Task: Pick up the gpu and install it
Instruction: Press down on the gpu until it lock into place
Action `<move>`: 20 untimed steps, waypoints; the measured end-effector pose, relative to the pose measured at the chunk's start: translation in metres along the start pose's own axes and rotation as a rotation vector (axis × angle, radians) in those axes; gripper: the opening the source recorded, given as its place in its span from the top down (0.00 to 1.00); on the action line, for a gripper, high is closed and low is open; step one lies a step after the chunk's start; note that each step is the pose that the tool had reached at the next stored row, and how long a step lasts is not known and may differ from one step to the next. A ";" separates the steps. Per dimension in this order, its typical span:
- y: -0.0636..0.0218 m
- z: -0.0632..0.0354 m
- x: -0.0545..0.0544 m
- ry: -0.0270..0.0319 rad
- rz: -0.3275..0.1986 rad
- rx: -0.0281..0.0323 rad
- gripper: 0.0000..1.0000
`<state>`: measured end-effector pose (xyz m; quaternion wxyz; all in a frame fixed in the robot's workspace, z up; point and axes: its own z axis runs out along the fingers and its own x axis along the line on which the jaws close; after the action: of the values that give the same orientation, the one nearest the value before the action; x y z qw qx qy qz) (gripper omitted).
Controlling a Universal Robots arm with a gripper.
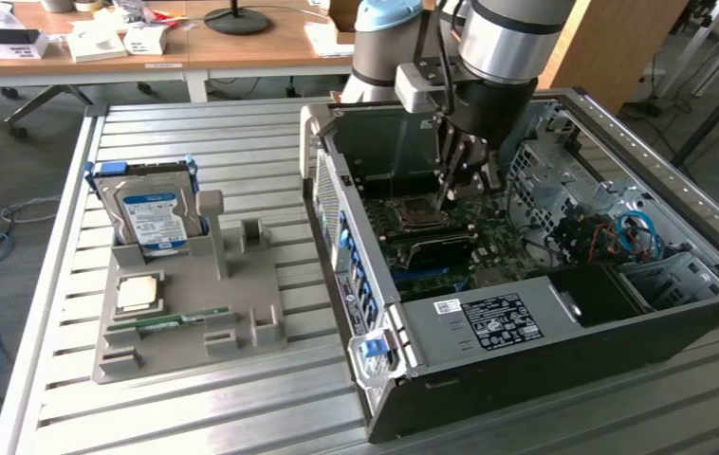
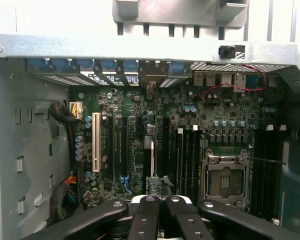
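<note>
My gripper point(image 1: 465, 180) reaches down into the open computer case point(image 1: 663, 313), above the motherboard point(image 1: 442, 256). Its black fingers point(image 2: 146, 217) are pressed together. The gpu shows edge-on as a thin pale strip running away from the gripper point(image 2: 159, 202) over the dark expansion slots point(image 2: 124, 150). In the exterior view the gpu point(image 1: 450, 197) shows as a thin dark card below the fingers, just over the board near the CPU socket point(image 1: 413, 213). I cannot tell whether its edge is touching a slot.
A grey parts holder point(image 1: 239, 294) on the slatted table point(image 1: 208, 408) carries a hard drive point(image 1: 154, 216), a CPU chip point(image 1: 138, 294) and a RAM stick point(image 1: 170, 322). The case holds a power supply point(image 1: 492, 322) and drive cages point(image 1: 613, 218). Cable bundles point(image 2: 65, 150) line one case wall.
</note>
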<state>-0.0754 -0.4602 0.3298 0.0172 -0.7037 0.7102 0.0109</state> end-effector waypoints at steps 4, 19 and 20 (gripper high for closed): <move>0.0000 0.0063 0.000 0.0002 0.000 0.0000 0.89; 0.0003 0.0323 0.001 0.0001 0.000 -0.0001 0.89; 0.0003 0.0323 0.001 0.0003 0.000 -0.0001 0.89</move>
<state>-0.0754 -0.4602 0.2974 0.0171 -0.7037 0.7102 0.0109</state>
